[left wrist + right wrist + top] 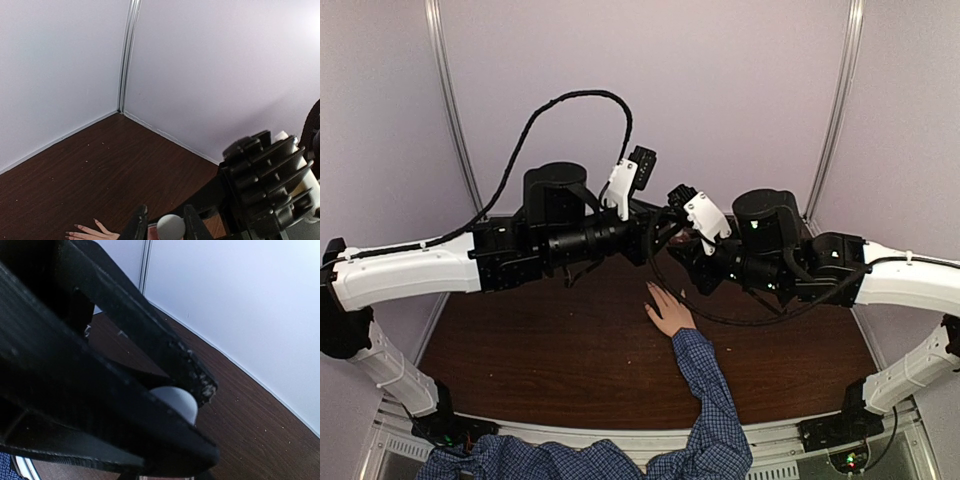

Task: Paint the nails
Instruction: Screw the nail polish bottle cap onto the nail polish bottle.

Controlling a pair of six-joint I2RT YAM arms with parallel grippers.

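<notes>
Dark wood table [520, 340] with pale walls [720, 90] closing it in on three sides. Overhead view: both arms are reaching in from the sides and meeting tip to tip high over the middle of the table, left gripper [657, 224] facing right gripper [686, 236]. Fingertips are lost in the black hardware there, so their opening isn't readable from above.

A person's hand [670, 312] is lying flat, palm down, on the table just below that meeting point, with a blue checked sleeve [710, 400] running back to the near edge. The nails [76, 226] are too small to see from overhead. Only the left wrist view is picking them up, as pinkish tips on three fingers poking in at the bottom edge.

That same view is showing the left fingers [140, 225] sitting narrowly either side of a white cap [171, 227]. The contact point is cut off by the frame edge, so I can't tell if they're gripping. The right arm's ribbed black housing [270, 185] is crowding in from the right.

Right wrist view, very close up: two black fingers are converging on a white rounded cap and pinching it between them.
</notes>
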